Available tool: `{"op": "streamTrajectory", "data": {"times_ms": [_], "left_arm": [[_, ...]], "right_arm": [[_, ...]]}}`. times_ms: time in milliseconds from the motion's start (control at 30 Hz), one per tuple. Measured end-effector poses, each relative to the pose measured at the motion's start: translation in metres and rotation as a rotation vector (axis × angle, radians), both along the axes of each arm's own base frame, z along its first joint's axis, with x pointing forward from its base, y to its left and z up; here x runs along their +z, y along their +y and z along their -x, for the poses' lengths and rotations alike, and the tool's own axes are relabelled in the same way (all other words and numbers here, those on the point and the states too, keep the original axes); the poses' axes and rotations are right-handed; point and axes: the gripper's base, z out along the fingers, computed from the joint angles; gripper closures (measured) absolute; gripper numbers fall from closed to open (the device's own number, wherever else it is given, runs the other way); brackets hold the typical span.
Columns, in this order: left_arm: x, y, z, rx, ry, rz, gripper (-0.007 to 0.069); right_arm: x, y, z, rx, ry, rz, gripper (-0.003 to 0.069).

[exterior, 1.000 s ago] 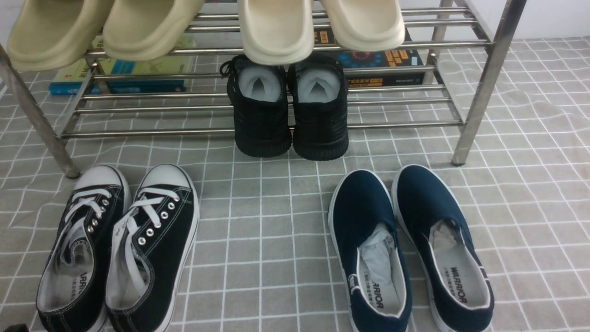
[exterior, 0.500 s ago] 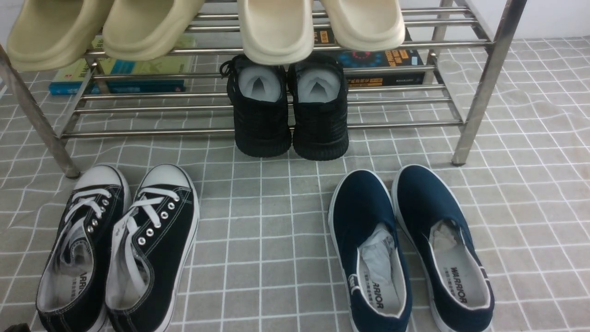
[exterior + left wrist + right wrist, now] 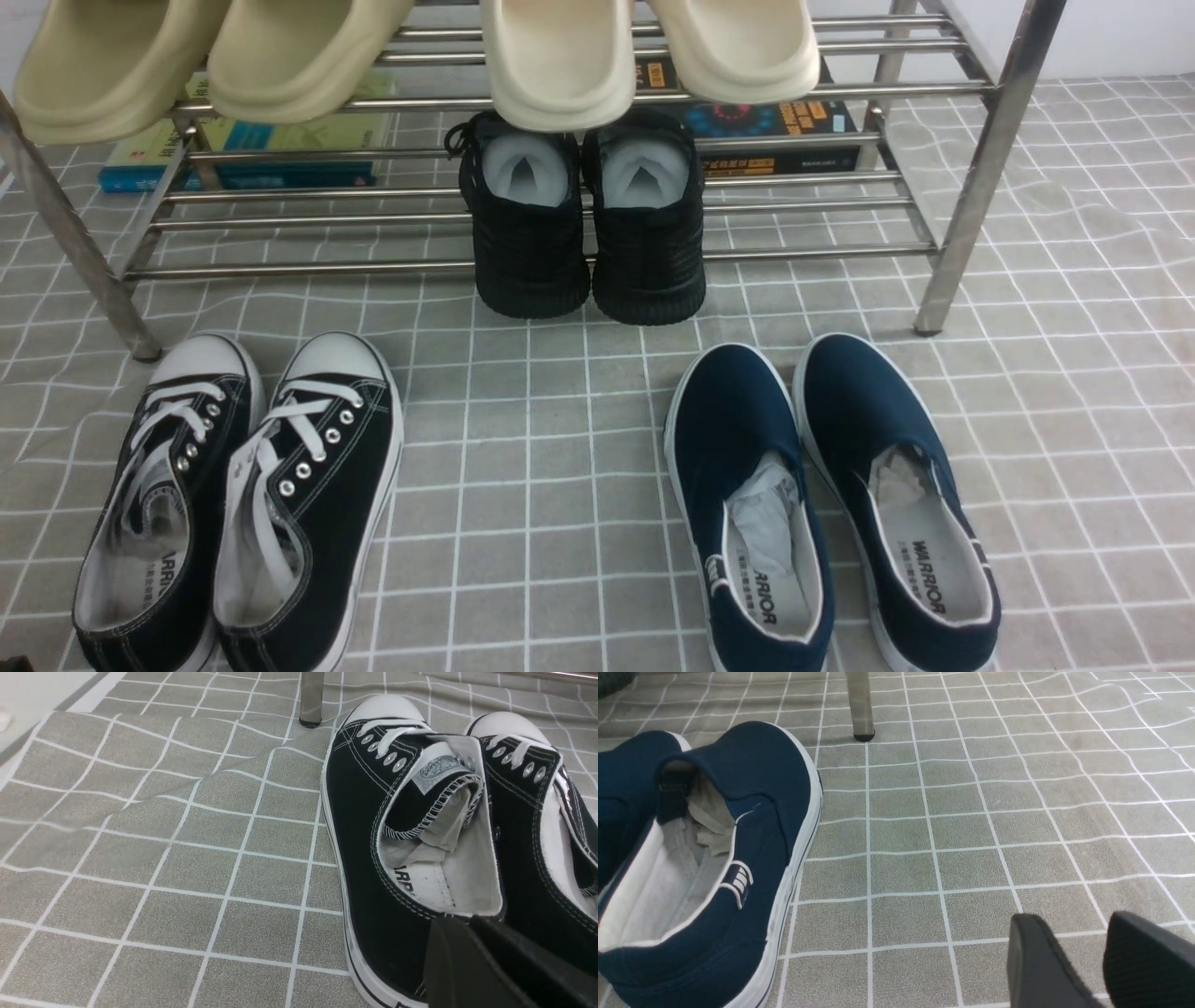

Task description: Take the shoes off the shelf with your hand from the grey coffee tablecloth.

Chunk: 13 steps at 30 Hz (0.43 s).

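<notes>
Front view shows the shoes [image 3: 238, 499] already standing on the grey coffee tablecloth [image 3: 532, 467] toward its near left corner, toes pointing at the shelf [image 3: 523, 261], whose left front leg stands just beyond them; neither hand appears here, so I judge the carrying done and the step in hand to be letting go and drawing clear; black knit sneakers [image 3: 588, 224] sit on the lower tier, navy slip-ons [image 3: 831, 504] toward the near right. Left wrist view puts the left gripper [image 3: 472, 921] right at the heel rim of the outer canvas shoe, its dark fingers [image 3: 448, 961] almost together with no visible gap; whether they pinch the collar or merely brush it I cannot tell; the next move calls for parting them fully and lifting back without dragging the heel. Right wrist view shows the right gripper [image 3: 1083, 942] spread apart over bare cloth, grasping nothing, with one slip-on near it.
</notes>
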Motion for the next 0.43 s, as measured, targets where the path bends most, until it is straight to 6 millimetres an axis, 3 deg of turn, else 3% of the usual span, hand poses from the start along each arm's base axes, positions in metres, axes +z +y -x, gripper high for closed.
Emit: {"op": "streamTrajectory", "data": {"times_ms": [433], "left_arm": [[0.0001, 0.0000, 0.0000, 0.000, -0.001, 0.000, 0.0549]], "right_arm": [[0.0000, 0.0000, 0.0000, 0.000, 0.000, 0.000, 0.0420]]}}
